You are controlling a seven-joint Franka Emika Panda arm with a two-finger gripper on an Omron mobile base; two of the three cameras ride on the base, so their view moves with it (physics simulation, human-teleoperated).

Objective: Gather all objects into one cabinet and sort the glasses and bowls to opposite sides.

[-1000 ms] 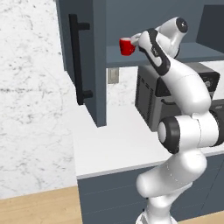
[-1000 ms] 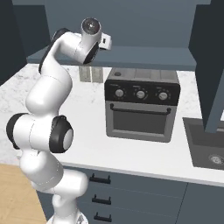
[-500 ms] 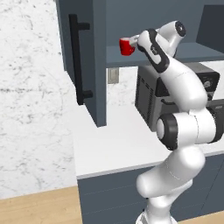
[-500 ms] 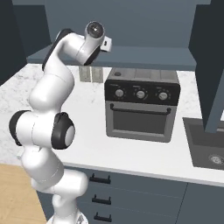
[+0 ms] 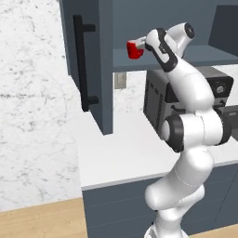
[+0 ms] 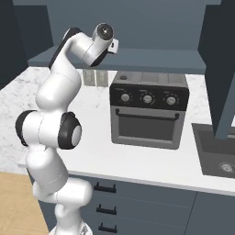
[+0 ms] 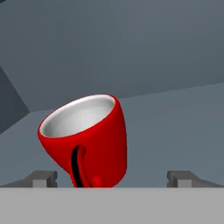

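Observation:
A glossy red mug [image 7: 87, 140] with a white inside stands on the floor of the dark slate-blue wall cabinet [image 7: 175, 118]; it looks tilted because the hand camera is rolled. My gripper [image 7: 112, 179] is open, its two fingertips [image 7: 41, 178] on either side of the mug with a gap on each side. From the left base, the red mug [image 5: 134, 49] sits at the cabinet's left front corner with the gripper [image 5: 145, 45] just to its right. The cabinet door [image 5: 88, 65] with its long black bar handle stands swung open.
A dark toaster oven [image 6: 149, 114] stands on the white counter [image 5: 121, 153] under the cabinet, right of the arm. A sink [image 6: 218, 151] lies at the far right. Wall sockets [image 6: 94, 77] sit behind the arm. Another open door [image 6: 220, 69] hangs at the right.
The hand has shifted very slightly; the red mug has kept its place and the jaws stay wide.

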